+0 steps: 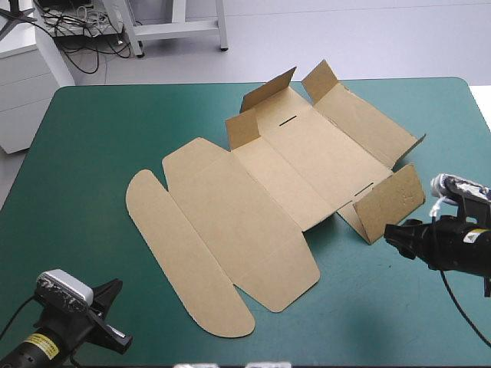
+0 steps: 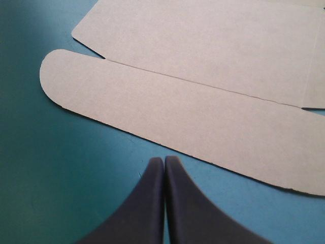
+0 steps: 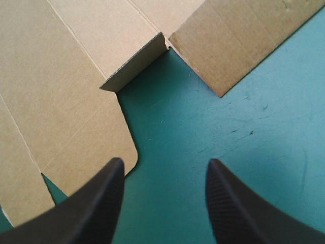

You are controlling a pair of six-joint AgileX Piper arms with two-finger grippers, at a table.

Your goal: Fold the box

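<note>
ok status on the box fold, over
Left gripper jaws shut, right gripper jaws open, both empty. Brown cardboard box sheet flat, end flaps raised. Nothing in the way.

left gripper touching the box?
Apart. Left wrist view: the left gripper, shut, sits short of the box at its rounded flap; a strip of teal-green cover shows between.

Looking down from above and behind over the whole table (image 1: pixel 92 153), and close in along the left gripper (image 2: pixel 164 160) at the rounded flap of the box (image 2: pixel 203 117), along the right gripper (image 3: pixel 165 161) at its raised side wall.
</note>
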